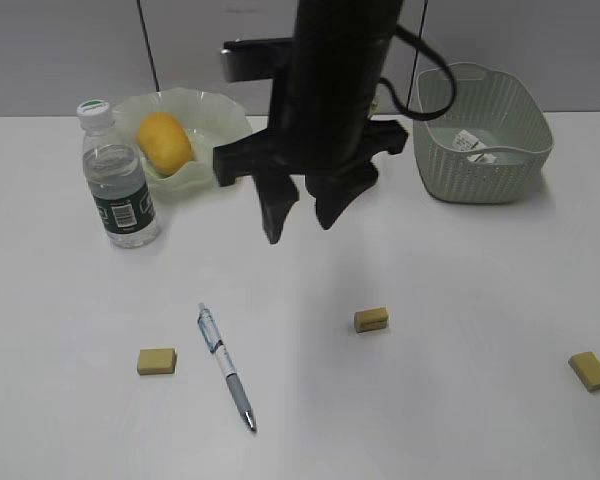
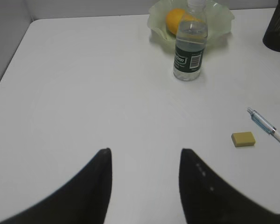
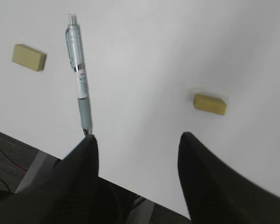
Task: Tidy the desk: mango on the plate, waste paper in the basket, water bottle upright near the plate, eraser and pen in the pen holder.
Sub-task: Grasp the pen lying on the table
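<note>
Pen (image 1: 226, 366) flat on desk (image 1: 430, 400) between two erasers — right gripper (image 1: 302, 210) hovers above, jaws apart, empty; we'd drop straight, pinch mid-barrel crosswise, w/o nudging eraser (image 1: 371, 320)

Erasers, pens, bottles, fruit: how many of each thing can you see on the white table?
Erasers: 3
Pen: 1
Water bottle: 1
Mango: 1
Plate: 1
Basket: 1
Waste paper: 1
Pen holder: 1
Total: 10
</note>
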### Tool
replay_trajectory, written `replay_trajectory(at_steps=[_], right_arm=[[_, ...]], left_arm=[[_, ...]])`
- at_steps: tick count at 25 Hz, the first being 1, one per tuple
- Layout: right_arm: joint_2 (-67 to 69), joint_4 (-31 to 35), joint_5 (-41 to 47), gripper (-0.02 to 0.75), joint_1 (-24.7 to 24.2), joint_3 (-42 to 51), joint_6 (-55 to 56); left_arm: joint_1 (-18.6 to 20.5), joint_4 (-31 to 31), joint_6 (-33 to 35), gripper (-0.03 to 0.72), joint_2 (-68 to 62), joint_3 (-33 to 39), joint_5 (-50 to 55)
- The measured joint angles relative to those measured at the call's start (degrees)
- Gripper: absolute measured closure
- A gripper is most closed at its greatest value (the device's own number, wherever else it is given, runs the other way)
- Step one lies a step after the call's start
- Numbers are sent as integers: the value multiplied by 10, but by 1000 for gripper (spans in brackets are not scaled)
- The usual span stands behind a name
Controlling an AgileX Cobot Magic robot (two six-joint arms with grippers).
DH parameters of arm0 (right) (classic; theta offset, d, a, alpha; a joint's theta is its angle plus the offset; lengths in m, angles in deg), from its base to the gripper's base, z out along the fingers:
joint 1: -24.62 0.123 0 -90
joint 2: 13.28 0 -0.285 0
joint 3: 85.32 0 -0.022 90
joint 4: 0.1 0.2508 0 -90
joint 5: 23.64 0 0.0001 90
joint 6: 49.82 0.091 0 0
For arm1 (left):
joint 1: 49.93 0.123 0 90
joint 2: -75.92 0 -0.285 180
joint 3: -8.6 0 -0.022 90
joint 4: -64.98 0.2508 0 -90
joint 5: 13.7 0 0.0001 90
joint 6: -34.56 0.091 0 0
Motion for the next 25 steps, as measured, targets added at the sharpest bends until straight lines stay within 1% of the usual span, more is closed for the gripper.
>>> replay_trajectory(at_steps=[5,11,18,25], right_arm=[[75,5,0,300,41,-59,7],[141,6,-5,300,82,-91,25],[189,8,-10,300,94,-92,39],[215,11,-56,300,98,-94,48]], left_arm=[[0,0,0,327,0,0,0],[0,0,0,342,0,0,0],[0,0,0,344,0,0,0],[0,0,0,352,0,0,0]])
